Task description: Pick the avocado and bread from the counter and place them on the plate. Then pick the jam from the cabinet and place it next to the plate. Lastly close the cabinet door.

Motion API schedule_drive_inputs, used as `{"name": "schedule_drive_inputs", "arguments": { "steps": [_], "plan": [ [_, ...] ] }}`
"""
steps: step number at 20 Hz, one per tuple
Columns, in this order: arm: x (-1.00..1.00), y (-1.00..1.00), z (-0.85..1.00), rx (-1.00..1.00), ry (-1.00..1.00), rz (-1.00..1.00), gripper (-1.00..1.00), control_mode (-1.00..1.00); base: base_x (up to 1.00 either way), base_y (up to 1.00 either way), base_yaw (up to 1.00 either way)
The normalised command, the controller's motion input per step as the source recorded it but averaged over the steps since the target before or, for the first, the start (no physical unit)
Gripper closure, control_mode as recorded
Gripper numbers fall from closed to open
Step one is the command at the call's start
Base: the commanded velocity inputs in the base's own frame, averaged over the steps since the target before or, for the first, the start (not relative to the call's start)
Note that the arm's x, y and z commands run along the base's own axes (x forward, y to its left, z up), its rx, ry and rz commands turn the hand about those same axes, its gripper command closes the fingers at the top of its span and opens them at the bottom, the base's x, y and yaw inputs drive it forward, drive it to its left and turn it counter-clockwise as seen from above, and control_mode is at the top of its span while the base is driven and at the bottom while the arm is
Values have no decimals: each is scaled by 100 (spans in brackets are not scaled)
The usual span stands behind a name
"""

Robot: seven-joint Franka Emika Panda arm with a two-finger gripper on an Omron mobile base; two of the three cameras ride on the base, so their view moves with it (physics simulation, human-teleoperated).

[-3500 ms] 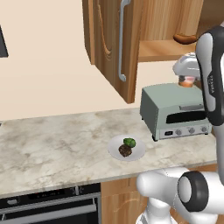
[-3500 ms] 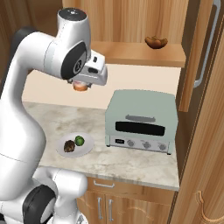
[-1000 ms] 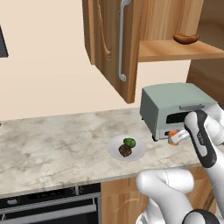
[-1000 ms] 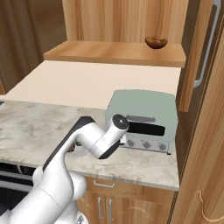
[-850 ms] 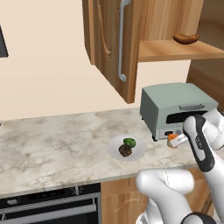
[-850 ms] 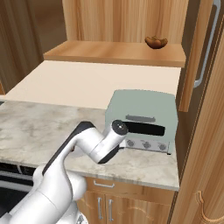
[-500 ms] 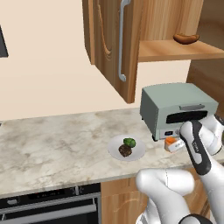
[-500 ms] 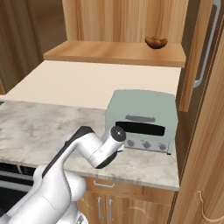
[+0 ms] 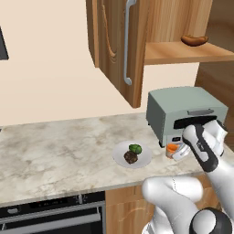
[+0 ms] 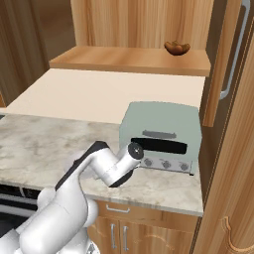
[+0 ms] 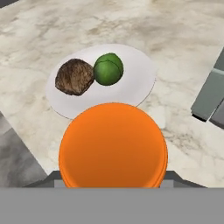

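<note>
Jam jar low over the tabletop, just right of the plate

The pincer grips the orange jam beside the white plate (avocado and bread touching on it), close before the toaster oven on the tabletop.

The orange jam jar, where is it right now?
In the left base view the jam sits in the gripper, low over the counter, between the plate and the toaster oven.
</note>
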Motion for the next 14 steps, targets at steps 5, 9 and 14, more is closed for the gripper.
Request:
{"name": "schedule_drive_inputs", "arguments": {
  "steps": [5,9,14],
  "plan": [
    [15,0,-7,0,0,20,100,-100,0,0,0],
    [1,0,-7,0,0,21,100,-100,0,0,0],
    [0,0,-6,0,-2,19,100,-100,0,0,0]
  ]
}}
